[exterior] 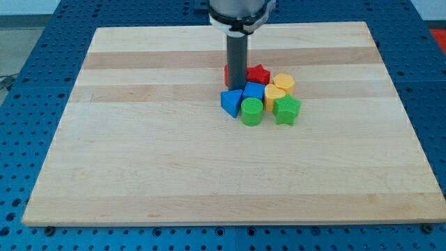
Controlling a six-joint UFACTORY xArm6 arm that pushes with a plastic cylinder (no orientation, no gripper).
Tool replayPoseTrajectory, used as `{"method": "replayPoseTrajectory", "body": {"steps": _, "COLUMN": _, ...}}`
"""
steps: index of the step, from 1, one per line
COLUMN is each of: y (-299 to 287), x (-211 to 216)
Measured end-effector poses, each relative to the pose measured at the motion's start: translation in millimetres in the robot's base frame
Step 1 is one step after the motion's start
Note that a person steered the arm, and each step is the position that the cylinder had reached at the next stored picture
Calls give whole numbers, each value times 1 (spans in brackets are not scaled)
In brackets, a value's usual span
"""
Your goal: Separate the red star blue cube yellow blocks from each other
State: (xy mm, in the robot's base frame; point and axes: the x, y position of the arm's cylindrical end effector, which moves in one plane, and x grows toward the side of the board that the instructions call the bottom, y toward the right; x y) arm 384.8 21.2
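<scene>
A tight cluster of blocks sits right of the board's centre. The red star (260,73) is at the cluster's top, with another red block (227,74) partly hidden behind the rod on its left. The blue cube (254,91) is just below the star. A yellow hexagon (283,83) and a yellow heart (274,96) lie to the right, touching each other. My tip (235,87) stands at the cluster's upper left, touching the blue cube's left side and the red blocks.
A blue triangle (231,102), a green cylinder (251,111) and a green star (286,109) form the cluster's lower row. The wooden board (139,153) lies on a blue perforated table (21,90).
</scene>
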Motion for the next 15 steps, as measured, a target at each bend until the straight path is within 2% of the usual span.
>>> {"method": "replayPoseTrajectory", "body": {"steps": 1, "y": 18, "x": 0}}
{"method": "replayPoseTrajectory", "body": {"steps": 3, "y": 18, "x": -3}}
{"method": "replayPoseTrajectory", "body": {"steps": 4, "y": 18, "x": -25}}
{"method": "replayPoseTrajectory", "body": {"steps": 6, "y": 37, "x": -24}}
{"method": "replayPoseTrajectory", "body": {"steps": 7, "y": 43, "x": -20}}
{"method": "replayPoseTrajectory", "body": {"steps": 9, "y": 43, "x": 17}}
{"method": "replayPoseTrajectory", "body": {"steps": 11, "y": 43, "x": 26}}
{"method": "replayPoseTrajectory", "body": {"steps": 12, "y": 46, "x": -2}}
{"method": "replayPoseTrajectory", "body": {"steps": 14, "y": 122, "x": 10}}
{"method": "replayPoseTrajectory", "body": {"steps": 15, "y": 142, "x": 12}}
